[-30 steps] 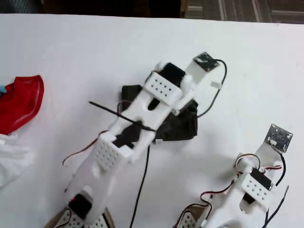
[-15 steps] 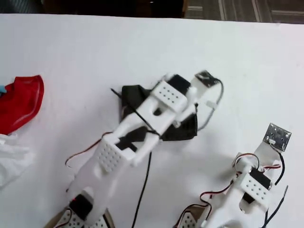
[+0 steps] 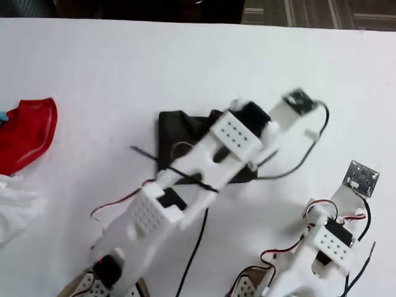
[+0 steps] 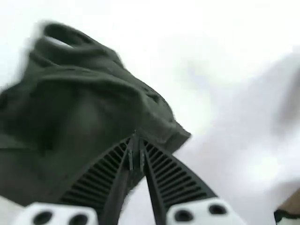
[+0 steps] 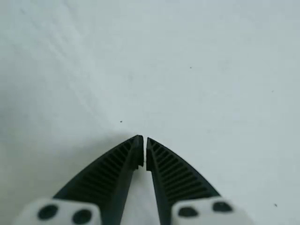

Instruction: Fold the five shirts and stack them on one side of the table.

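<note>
Seemingly, the dark shirt [image 3: 179, 127], bunched at the frame's centre, lies beneath the closed left gripper [image 4: 136, 140]; soft and limp, it is best gripped at a hem.

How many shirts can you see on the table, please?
3: a dark shirt mid-table under the left arm, a red shirt at the left edge, a white shirt beside it, nearer the arms. A blue sliver by the red one may be another.

Looked like a robotics lab bench: white desk [image 3: 93, 74], two printed arms [image 3: 185, 192] with exposed wiring [image 3: 195, 247], hard floor [image 3: 309, 11] beyond the desk's far edge.
</note>
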